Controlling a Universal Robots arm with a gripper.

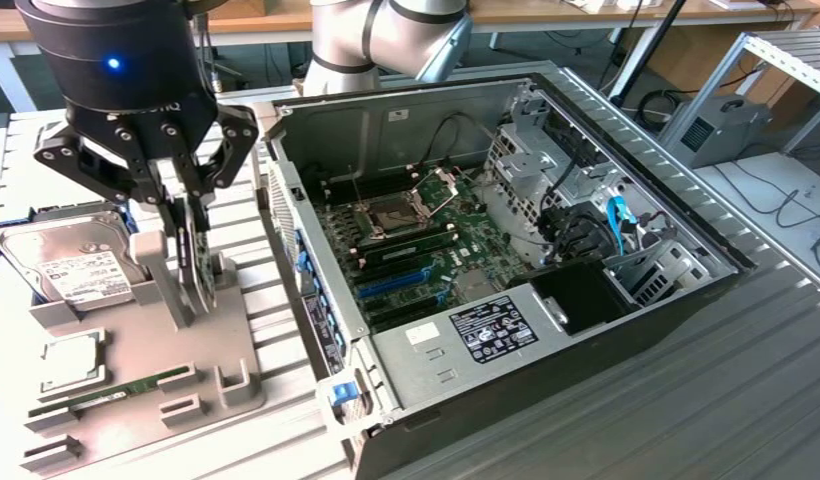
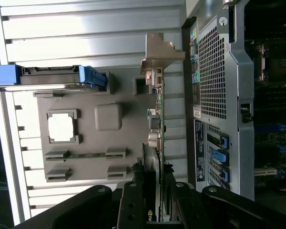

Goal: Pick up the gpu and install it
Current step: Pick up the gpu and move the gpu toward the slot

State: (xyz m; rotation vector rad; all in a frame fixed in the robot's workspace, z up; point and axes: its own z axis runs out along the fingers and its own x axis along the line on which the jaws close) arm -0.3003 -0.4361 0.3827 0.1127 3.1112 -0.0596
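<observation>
Gripper (image 1: pixel 186 215) half closed; graphics card (image 1: pixel 202 268) clamped edge-on between fingers (image 2: pixel 132 202). Card held upright over gray tray (image 1: pixel 197 352), beside hard drive (image 1: pixel 70 265), near open computer case (image 1: pixel 383 130).

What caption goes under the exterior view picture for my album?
Robot fingers grip the gpu on edge at the gray parts tray, beside an open computer case.
</observation>
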